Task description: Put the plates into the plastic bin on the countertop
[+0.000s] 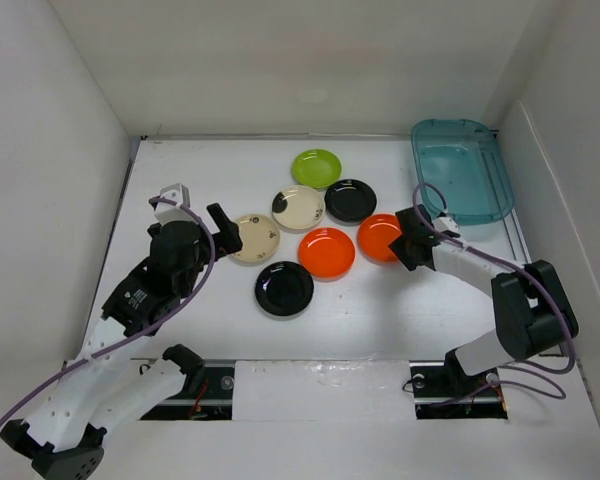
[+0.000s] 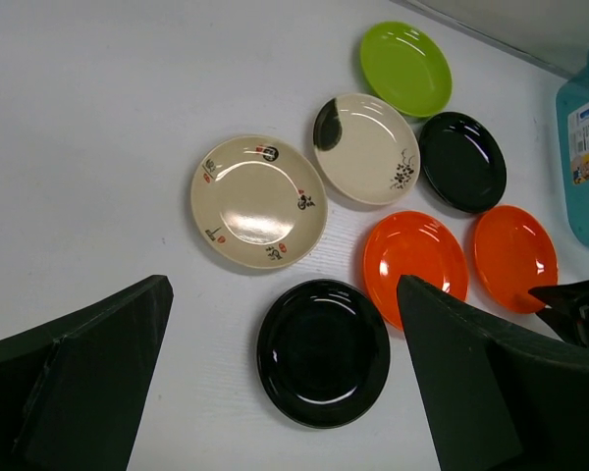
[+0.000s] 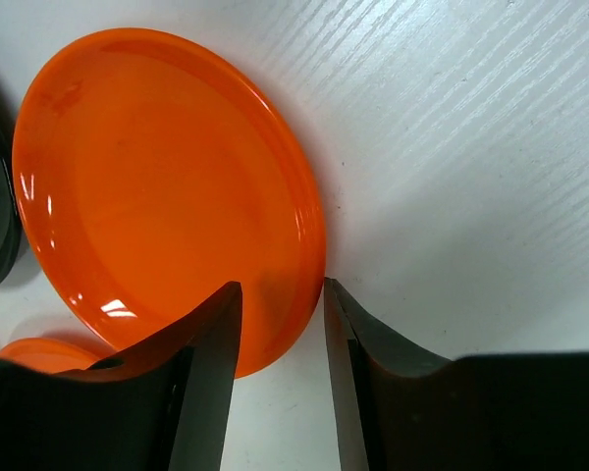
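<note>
Right gripper (image 3: 282,285): partly closed astride orange plate (image 3: 167,186) rim, pinch or not cannot tell. Plate flat on countertop (image 1: 380,320), 8 o'clock of bin (image 1: 475,200). Left gripper (image 2: 283,285): spread wide, 9 o'clock of plate cluster (image 1: 326,252).

Plain white walls (image 1: 280,60) on three sides, even light

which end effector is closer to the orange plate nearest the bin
Right. The right end effector is at the orange plate, its fingers astride the rim. The left end effector hovers far across the group, by a cream plate.
</note>
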Controlling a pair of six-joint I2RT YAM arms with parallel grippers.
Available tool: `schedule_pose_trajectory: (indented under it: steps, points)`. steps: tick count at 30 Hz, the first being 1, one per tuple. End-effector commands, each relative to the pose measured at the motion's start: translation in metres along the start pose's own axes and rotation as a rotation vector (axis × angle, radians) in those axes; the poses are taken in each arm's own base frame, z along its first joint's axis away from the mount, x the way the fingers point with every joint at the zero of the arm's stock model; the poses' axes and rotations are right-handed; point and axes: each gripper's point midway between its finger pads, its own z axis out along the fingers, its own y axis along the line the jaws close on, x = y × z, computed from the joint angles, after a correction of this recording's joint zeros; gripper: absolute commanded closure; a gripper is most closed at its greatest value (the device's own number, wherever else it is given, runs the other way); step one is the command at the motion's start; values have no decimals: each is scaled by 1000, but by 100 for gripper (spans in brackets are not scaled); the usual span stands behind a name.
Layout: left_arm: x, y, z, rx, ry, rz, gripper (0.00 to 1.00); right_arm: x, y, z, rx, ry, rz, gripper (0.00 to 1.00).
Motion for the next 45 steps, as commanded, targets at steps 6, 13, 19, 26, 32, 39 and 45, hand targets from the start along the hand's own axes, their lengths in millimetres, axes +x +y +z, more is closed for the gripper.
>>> schedule_pose_trajectory:
  steps: [6,13,19,26,32,39,45]
  points:
    - [-8,-3,-4,27,-38,-10,0,-12,16,-2,-2,-10,-19,59]
    - [-9,-4,-6,39,-40,-14,0,-11,24,10,41,33,-91,57]
    - [-10,-3,-6,32,-45,-14,0,-13,25,17,74,45,-119,97]
    - [-14,2,-10,20,-64,-20,0,-10,23,18,64,70,-119,100]
    - [-14,1,-10,21,-64,-29,0,-18,48,-23,-64,5,-74,100]
    - [-7,1,-1,2,-36,-11,0,-86,87,-93,-180,-143,-35,100]
    - [-4,1,3,-8,-22,-2,0,-191,88,-105,-138,-314,80,100]
